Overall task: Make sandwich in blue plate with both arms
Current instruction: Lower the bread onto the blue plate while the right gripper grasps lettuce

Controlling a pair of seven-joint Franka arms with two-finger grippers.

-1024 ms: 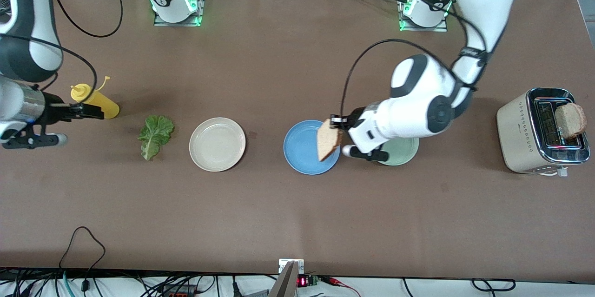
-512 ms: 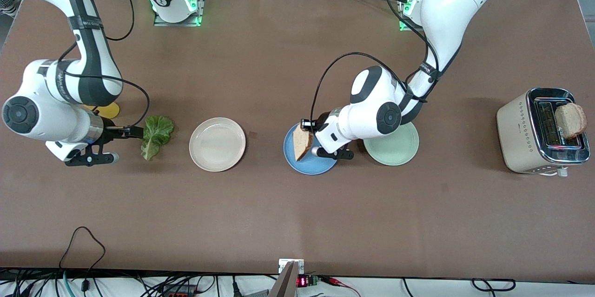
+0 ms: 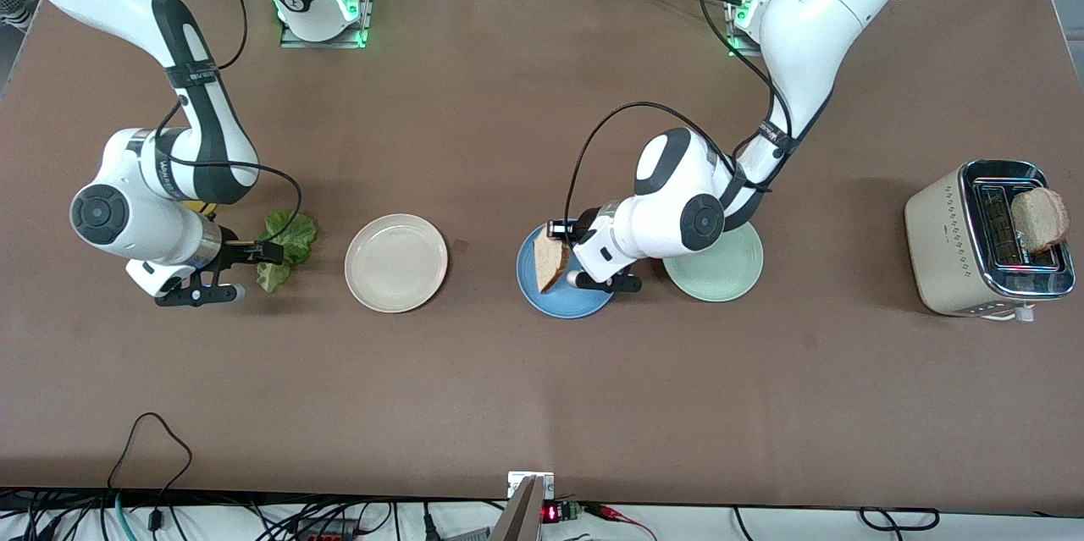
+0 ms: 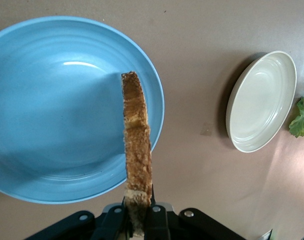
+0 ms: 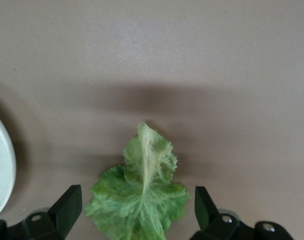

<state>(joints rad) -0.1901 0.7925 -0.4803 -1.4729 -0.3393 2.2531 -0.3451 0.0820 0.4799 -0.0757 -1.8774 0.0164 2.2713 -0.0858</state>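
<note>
My left gripper point(image 3: 566, 238) is shut on a toasted bread slice point(image 3: 550, 257) and holds it on edge over the blue plate point(image 3: 542, 291). In the left wrist view the slice point(image 4: 137, 145) stands edge-on between the fingers point(image 4: 159, 222) above the plate point(image 4: 52, 115). My right gripper point(image 3: 264, 253) is open, low over the green lettuce leaf point(image 3: 290, 232). In the right wrist view the leaf point(image 5: 142, 195) lies between the spread fingers point(image 5: 67, 205). A second bread slice point(image 3: 1040, 218) sticks out of the toaster point(image 3: 948, 245).
A cream-white plate point(image 3: 395, 262) lies between the lettuce and the blue plate, also in the left wrist view point(image 4: 261, 102). A pale mint-green plate point(image 3: 720, 266) lies beside the blue plate under the left arm. A yellow bottle point(image 3: 199, 207) is mostly hidden by the right arm.
My left gripper carried the bread slice from over the blue plate's right edge to over its left side and lower. My right gripper moved from beside the yellow bottle to over the lettuce leaf.
</note>
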